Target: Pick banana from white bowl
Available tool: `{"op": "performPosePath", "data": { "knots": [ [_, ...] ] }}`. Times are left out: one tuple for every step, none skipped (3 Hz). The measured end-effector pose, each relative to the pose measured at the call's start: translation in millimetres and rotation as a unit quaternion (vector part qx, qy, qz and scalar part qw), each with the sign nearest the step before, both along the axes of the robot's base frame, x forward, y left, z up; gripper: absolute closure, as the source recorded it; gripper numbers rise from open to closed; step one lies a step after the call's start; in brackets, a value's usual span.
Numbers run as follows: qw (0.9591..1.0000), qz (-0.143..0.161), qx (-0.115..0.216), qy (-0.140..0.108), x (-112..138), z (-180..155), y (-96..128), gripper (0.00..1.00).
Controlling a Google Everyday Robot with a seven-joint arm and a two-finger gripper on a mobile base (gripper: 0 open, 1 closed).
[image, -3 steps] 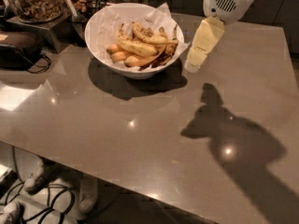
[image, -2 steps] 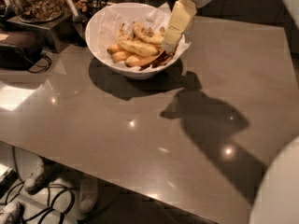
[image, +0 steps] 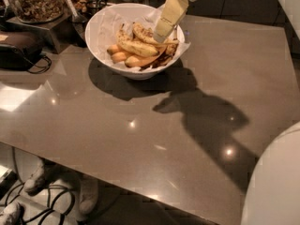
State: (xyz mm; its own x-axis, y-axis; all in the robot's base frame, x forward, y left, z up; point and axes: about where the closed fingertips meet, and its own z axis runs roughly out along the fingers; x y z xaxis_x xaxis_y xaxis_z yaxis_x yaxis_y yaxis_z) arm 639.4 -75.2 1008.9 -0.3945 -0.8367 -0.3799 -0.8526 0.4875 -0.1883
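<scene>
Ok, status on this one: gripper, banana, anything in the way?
Gripper over the white bowl, right side, just above the fruit. Speckled banana lying in the bowl. Smaller bananas crowd beside it.

My gripper [image: 160,34] hangs over the white bowl [image: 117,67], at its right rim, tip just above the speckled banana [image: 136,46]. The bowl is on the grey worktop [image: 140,139].

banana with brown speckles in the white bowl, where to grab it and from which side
Probably grip the speckled yellow banana mid-length from above, across its width: it lies flat on top in the deep white bowl. The pale gripper hangs over the bowl's right rim.
</scene>
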Motion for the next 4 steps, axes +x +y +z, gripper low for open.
{"op": "performPosePath", "data": {
  "knots": [
    [0.9999, -0.007, 0.015, -0.006, 18.2, 7.6, 15.1, 0.10],
    [0.9998, -0.006, 0.017, -0.008, 33.1, 10.6, 28.2, 0.09],
    [0.9998, -0.010, 0.013, -0.010, 45.7, 9.5, 35.1, 0.10],
    [0.9998, -0.019, 0.010, -0.007, 57.5, 3.5, 38.3, 0.19]
  ]
}}
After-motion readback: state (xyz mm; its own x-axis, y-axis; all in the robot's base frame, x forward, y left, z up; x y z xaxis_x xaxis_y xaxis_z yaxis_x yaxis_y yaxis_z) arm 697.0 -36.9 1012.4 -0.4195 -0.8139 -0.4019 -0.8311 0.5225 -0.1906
